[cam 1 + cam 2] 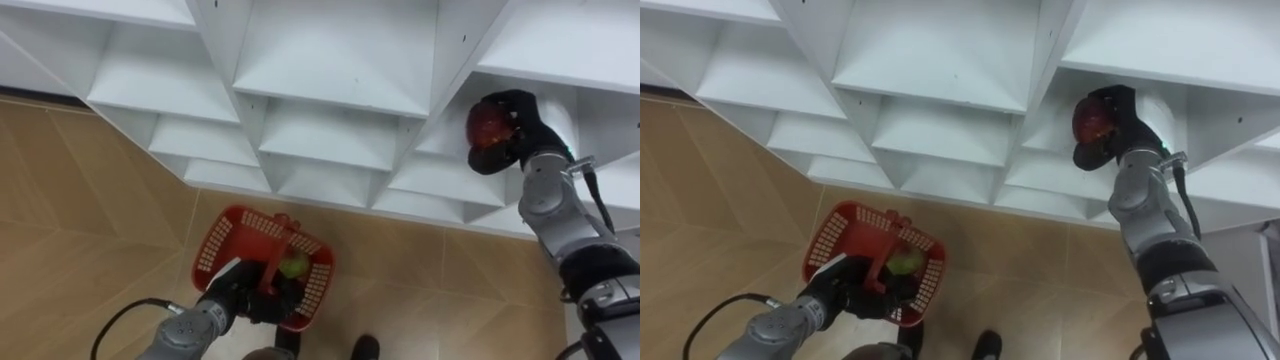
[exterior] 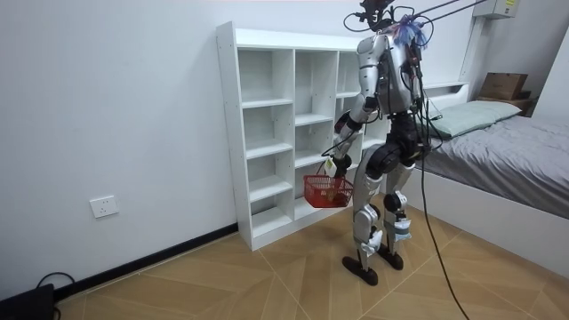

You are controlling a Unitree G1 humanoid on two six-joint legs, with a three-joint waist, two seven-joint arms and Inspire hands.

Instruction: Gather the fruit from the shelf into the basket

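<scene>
Right now the whole thing turns on the drop from shelf to basket. The robot stands facing the white closet [image 1: 330, 60]. Its right hand [image 1: 522, 138] is up at about 2 o'clock in the eye view, at the mouth of a compartment in the right-hand column. The fingers are curled round a red fruit [image 1: 488, 126], probably an apple, though the dark fingers cover part of it. The fruit sits on the hand's 9 o'clock side, facing the open room, not the back of the shelf.

The red basket [image 1: 222, 238] hangs low over the floor, at roughly 8 o'clock from that hand and well apart from it. The left hand [image 1: 240, 292] is closed on its handle, and a green fruit [image 1: 293, 266] lies inside already.

I'd judge the right arm has to swing down and across towards 8 o'clock, clearing the shelf edge, before the fingers let go over the basket's open top.
</scene>
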